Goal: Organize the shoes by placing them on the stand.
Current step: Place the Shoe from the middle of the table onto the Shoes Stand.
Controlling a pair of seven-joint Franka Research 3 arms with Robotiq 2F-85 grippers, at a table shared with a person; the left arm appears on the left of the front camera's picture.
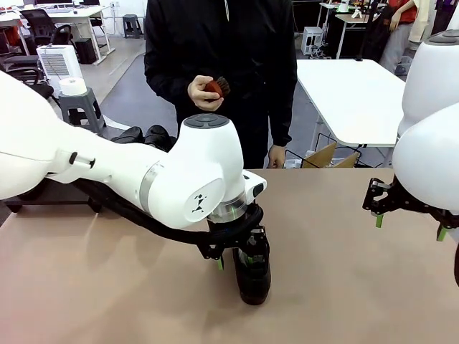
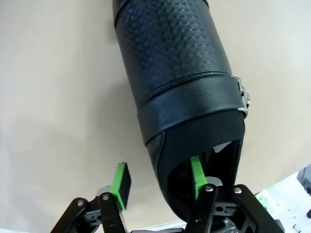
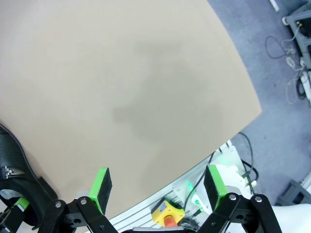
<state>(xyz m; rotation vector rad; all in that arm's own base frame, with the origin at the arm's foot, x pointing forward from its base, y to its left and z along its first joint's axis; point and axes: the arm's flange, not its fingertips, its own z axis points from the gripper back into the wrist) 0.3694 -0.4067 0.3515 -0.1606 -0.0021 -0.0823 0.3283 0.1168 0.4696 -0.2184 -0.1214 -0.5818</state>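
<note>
So the left gripper (image 1: 234, 261) is down over a shoe (image 1: 254, 272) on the brown table (image 1: 107, 287), around 6 o'clock from the person. One green finger (image 2: 196, 175) is inside the shoe's opening and the other sits outside the side wall, presumably so it can pinch that wall and lift. The jaws look partly closed but I can't tell if they're actually clamped on the leather yet.

The shoe is black with a pebbled toe, a smooth strap across the top and a small metal buckle (image 2: 243, 94).

The right gripper (image 3: 158, 187) hangs spread wide with nothing in it, over bare table at 3 o'clock. The person holds a small reddish brush (image 1: 215, 87).
</note>
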